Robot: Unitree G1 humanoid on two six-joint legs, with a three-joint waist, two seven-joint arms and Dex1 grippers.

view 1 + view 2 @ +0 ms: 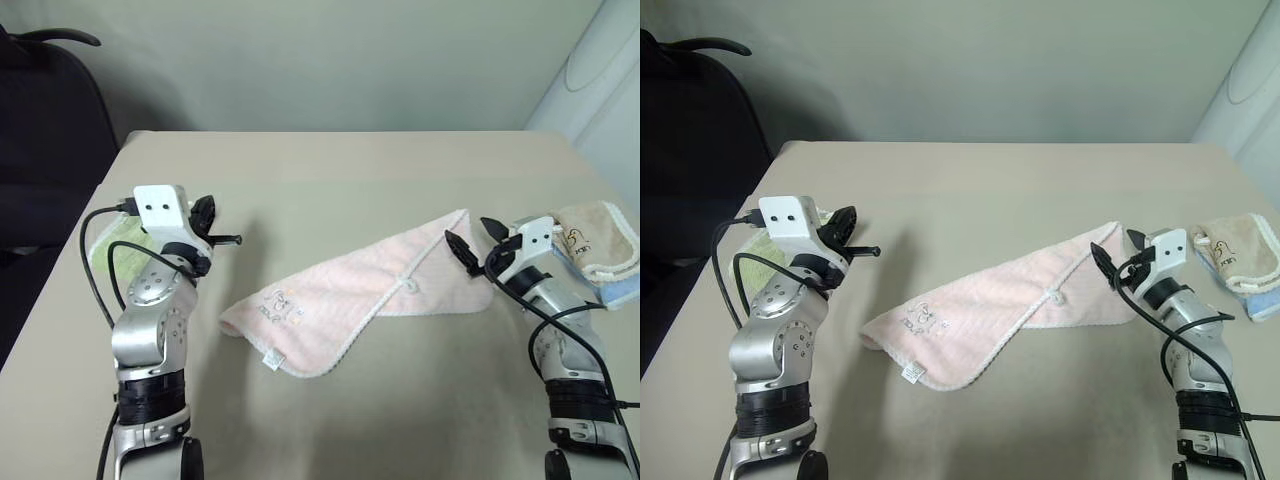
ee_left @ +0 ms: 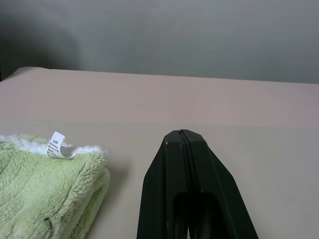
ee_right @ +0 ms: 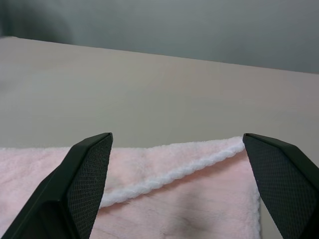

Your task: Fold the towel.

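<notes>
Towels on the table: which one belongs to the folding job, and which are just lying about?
In the job:
- pale pink terry towel with white corded edging
- right claw, open above it

Lying about:
- light green fluffy towel
- beige towel on blue cloth

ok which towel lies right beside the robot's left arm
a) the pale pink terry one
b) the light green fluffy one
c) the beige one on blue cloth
b: the light green fluffy towel lies next to the left gripper, whose fingers are shut, while the pale pink terry towel sits mid-table.
</notes>
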